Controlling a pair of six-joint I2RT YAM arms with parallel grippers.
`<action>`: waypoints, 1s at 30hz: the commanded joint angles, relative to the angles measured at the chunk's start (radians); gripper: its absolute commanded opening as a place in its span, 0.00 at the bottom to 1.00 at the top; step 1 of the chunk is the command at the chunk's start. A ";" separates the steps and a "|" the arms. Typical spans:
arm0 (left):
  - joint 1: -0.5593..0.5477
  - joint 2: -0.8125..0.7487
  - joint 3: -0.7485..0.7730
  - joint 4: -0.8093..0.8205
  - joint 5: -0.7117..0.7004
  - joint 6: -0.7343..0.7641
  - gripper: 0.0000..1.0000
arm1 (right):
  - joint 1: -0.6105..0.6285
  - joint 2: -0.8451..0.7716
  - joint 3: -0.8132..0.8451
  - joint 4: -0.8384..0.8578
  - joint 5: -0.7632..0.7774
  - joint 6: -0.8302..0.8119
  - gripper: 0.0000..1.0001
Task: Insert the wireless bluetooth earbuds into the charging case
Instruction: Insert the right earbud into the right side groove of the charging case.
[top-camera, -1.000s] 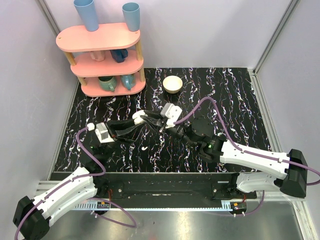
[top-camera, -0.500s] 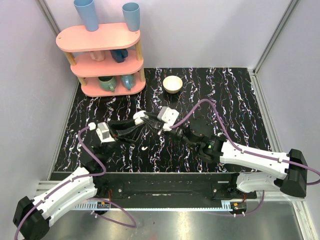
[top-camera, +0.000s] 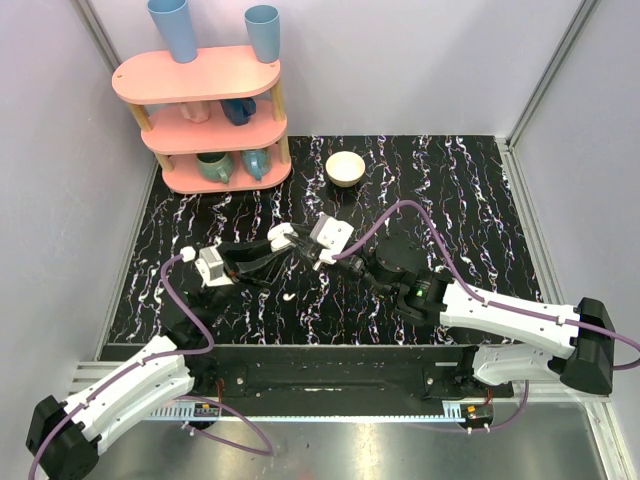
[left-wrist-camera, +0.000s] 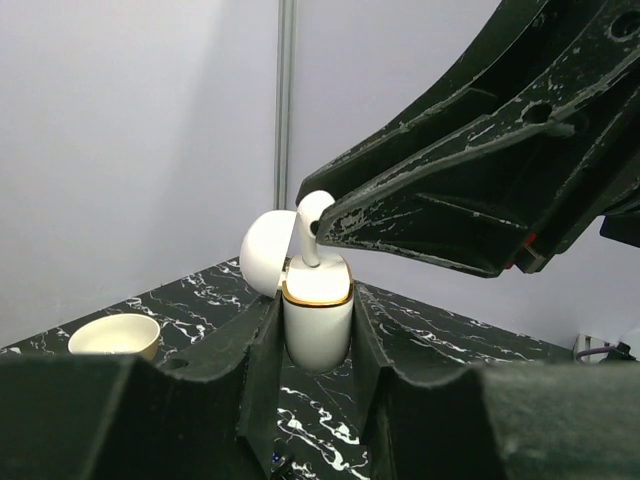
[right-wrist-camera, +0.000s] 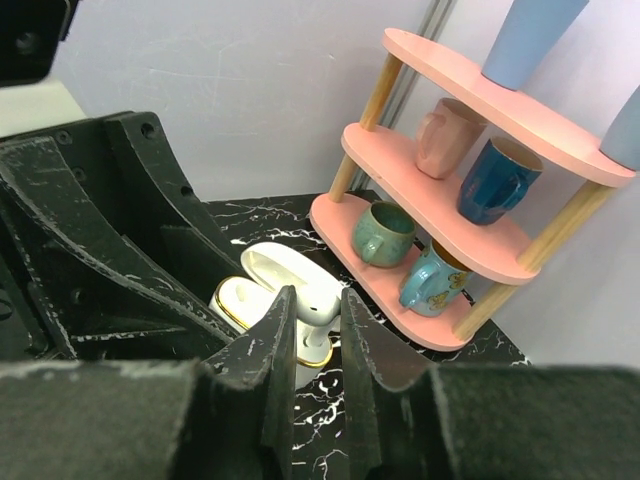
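Note:
My left gripper (left-wrist-camera: 317, 305) is shut on the charging case (left-wrist-camera: 317, 325), a white box with a gold rim and its lid (left-wrist-camera: 265, 250) hinged open. It holds the case above the table, left of centre (top-camera: 283, 239). My right gripper (right-wrist-camera: 318, 294) is shut on a white earbud (right-wrist-camera: 322, 306) right over the open case (right-wrist-camera: 240, 300). The earbud's stem (left-wrist-camera: 310, 240) reaches down into the case top. The right gripper's tips (top-camera: 304, 244) meet the left gripper's tips in the top view. A small white piece (top-camera: 288, 296), perhaps the other earbud, lies on the table below them.
A pink three-tier shelf (top-camera: 205, 110) with mugs and two blue cups stands at the back left and also shows in the right wrist view (right-wrist-camera: 440, 240). A round white bowl (top-camera: 346, 167) sits behind the grippers. Walls close in the black marble table (top-camera: 470, 200).
My right gripper has moved left and nearer with the earbud, closing on the case. The left gripper with the case has shifted slightly.

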 joint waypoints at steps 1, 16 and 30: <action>0.000 -0.021 0.037 0.087 0.004 0.016 0.00 | 0.003 -0.010 0.039 -0.027 0.042 -0.028 0.01; 0.000 -0.025 0.036 0.109 -0.024 0.016 0.00 | 0.003 -0.005 0.041 -0.090 -0.015 0.010 0.04; 0.000 -0.018 0.016 0.123 -0.030 0.031 0.00 | 0.003 -0.020 0.050 -0.064 0.039 0.042 0.50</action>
